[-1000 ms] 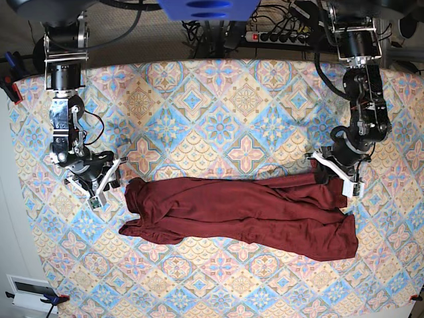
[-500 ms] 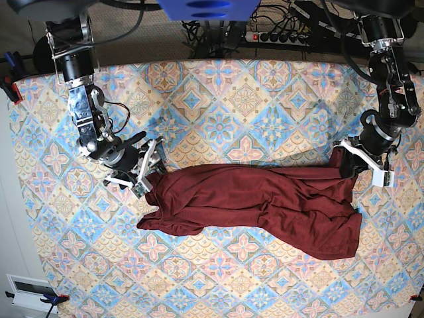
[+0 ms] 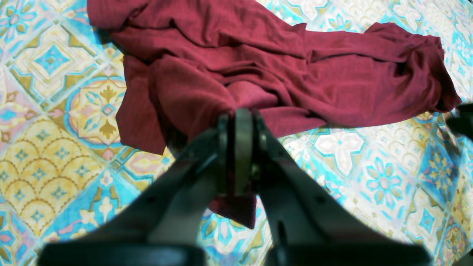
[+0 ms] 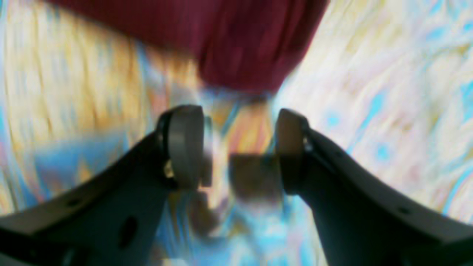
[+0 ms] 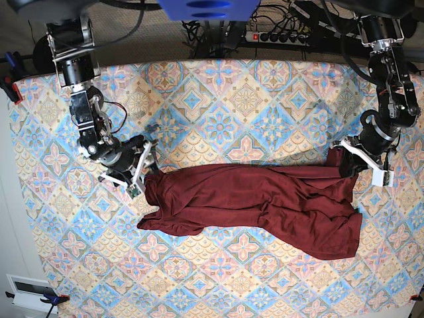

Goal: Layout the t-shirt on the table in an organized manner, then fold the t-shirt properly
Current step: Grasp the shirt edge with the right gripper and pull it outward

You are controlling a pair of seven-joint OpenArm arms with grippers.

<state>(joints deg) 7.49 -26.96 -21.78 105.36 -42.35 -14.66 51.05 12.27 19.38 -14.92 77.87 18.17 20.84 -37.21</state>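
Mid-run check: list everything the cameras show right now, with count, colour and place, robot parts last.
t-shirt: one, dark maroon, bunched in a long strip across the middle of the table.
table: one, cloth of pastel blue, pink and cream tiles, filling the base view.
power strip: one, dark, behind the table's far edge among cables.
clamps: a few, red and blue, at the table's edges.
left gripper: one, black, shut on the t-shirt at its end.
right gripper: one, black, open, at the t-shirt's other end, holding nothing.
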